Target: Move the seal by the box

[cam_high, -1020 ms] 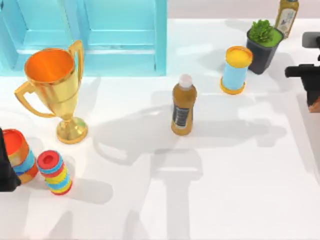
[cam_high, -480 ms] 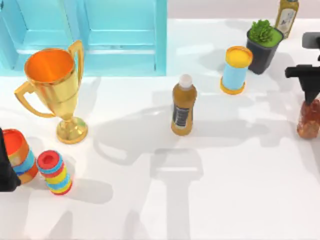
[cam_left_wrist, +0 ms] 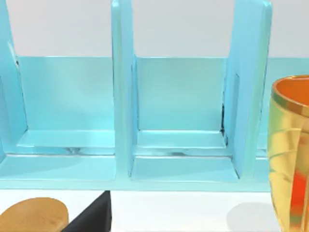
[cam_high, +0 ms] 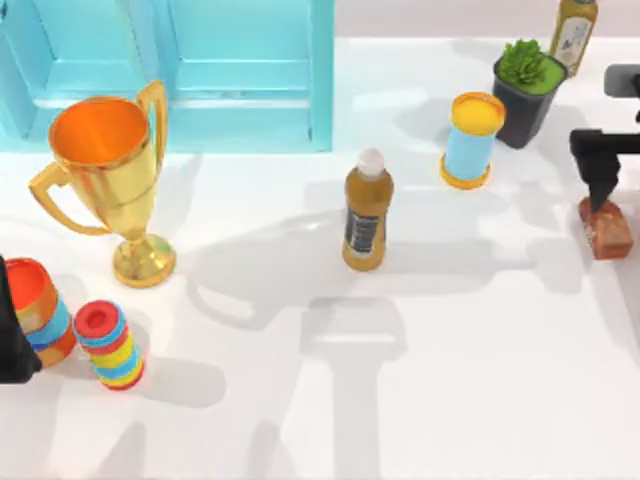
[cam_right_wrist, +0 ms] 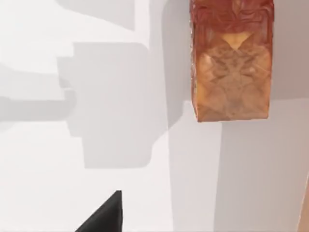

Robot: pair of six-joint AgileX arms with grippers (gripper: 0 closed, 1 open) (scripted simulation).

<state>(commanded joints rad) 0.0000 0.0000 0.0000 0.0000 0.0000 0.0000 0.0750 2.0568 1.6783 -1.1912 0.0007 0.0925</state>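
You have a white table with its near half mostly bare and open. A pale blue partitioned box spans the far left edge; the left wrist view shows its open compartments. Before it stands one tall gold trophy cup. One amber bottle with a white cap stands mid-table. At the right edge, the small reddish-brown stone seal rests on the table, well apart from the box. Your right gripper hangs just above it; whether its fingers are apart or together, you cannot tell. Your left arm sits parked at the left edge.
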